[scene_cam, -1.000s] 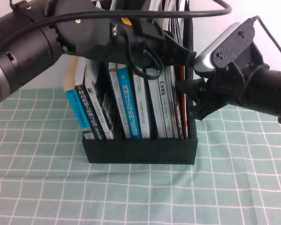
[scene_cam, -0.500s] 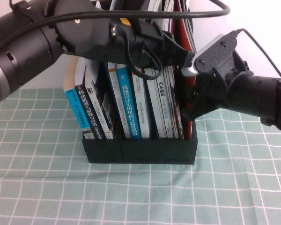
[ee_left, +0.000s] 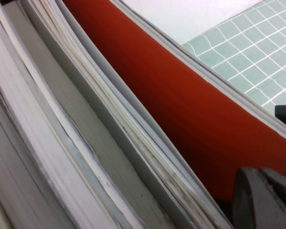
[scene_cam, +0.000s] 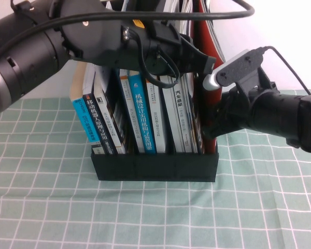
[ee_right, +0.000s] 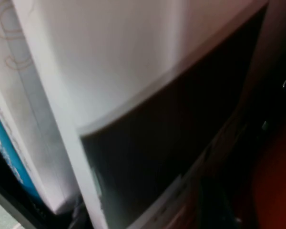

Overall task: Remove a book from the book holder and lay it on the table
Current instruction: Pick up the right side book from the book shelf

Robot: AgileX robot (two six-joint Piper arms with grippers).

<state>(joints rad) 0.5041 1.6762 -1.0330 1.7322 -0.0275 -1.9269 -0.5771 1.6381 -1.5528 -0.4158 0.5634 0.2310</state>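
Book (scene_cam: 209, 39) stands at the book holder's (scene_cam: 154, 168) right end; right gripper (scene_cam: 213, 111) beside it, grip state unclear. Left gripper (scene_cam: 206, 63) above, unclear too. Clamp squarely, then lift straight upward.

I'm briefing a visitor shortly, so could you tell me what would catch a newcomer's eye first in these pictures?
Probably the book holder mid-table, packed with upright books, and the two dark arms meeting over it. The left gripper reaches across the book tops from the left, while the right gripper presses in at the holder's right end, beside the red-covered book standing taller than the rest on the green gridded table.
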